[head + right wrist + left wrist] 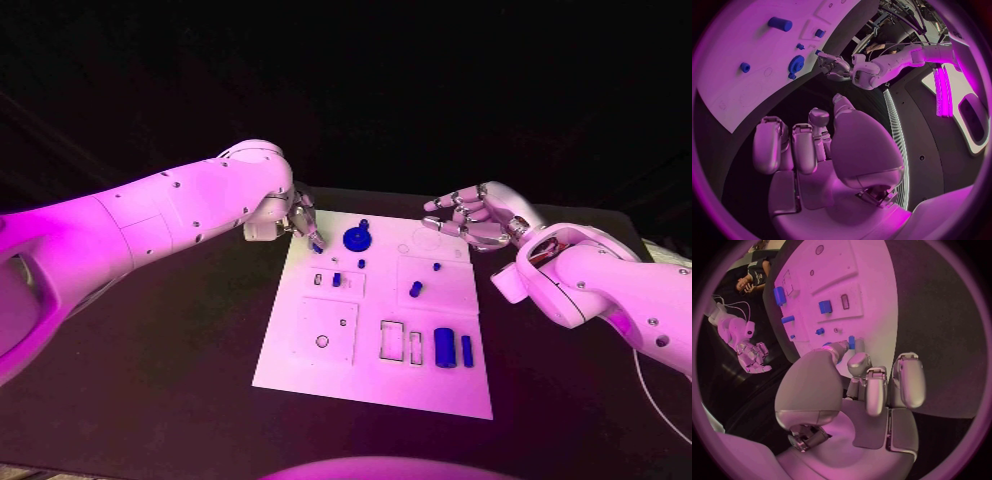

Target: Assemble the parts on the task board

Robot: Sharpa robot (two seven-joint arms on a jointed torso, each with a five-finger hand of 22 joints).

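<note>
The white task board [368, 375] lies in the middle of the black table. My left hand [300, 220] hovers at the board's far left corner and pinches a small blue part [852, 342] between thumb and a finger; the same part [316, 246] sits under the fingertips in the head view. A blue gear [356, 238] stands just right of it. My right hand [470, 219] hangs over the far right corner with its fingers curled in and nothing in them. A blue cylinder [444, 347] and a blue bar [467, 350] rest near the board's near right.
Small blue pieces [415, 289] [338, 280] stand mid-board among raised outlines and recesses [391, 340]. The right wrist view has the gear [796, 64], the cylinder [780, 23] and my left hand [834, 65]. Dark table [159, 380] surrounds the board.
</note>
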